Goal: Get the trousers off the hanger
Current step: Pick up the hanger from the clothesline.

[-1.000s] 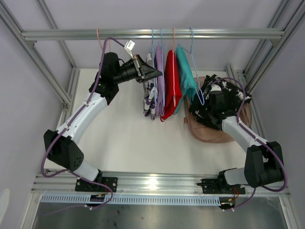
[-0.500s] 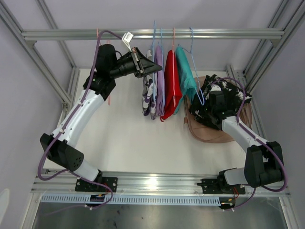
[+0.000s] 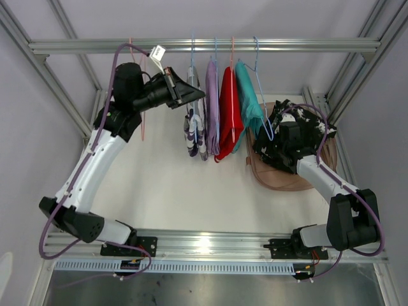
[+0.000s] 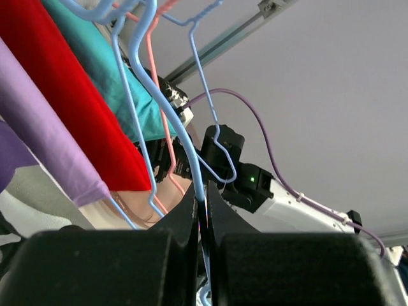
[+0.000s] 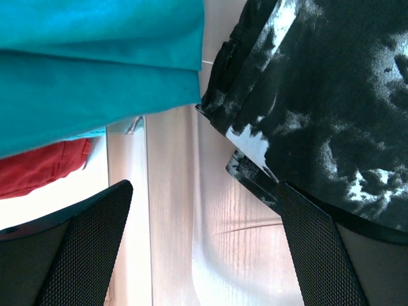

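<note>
Four trousers hang on hangers from the top rail (image 3: 306,45): purple-and-white patterned (image 3: 193,131), lilac (image 3: 212,102), red (image 3: 229,115) and teal (image 3: 247,99). My left gripper (image 3: 194,95) is shut on the light blue hanger wire (image 4: 191,159) that carries the patterned pair; in the left wrist view the wire runs between the closed fingers of the gripper (image 4: 203,199). Black trousers with white speckles (image 3: 306,122) lie bunched in a tan tray (image 3: 287,182). My right gripper (image 3: 271,145) hovers open over that tray; the black trousers (image 5: 325,95) touch its right finger (image 5: 319,255).
An empty pink hanger (image 3: 143,121) hangs behind my left arm. The blue hanger (image 3: 264,111) of the teal trousers sticks out to their right. Aluminium frame posts stand at both sides. The white table (image 3: 166,185) spreads below the garments.
My left gripper has moved left and up along the rail, taking the blue hanger and patterned trousers away from the lilac pair. The right arm has not moved.
</note>
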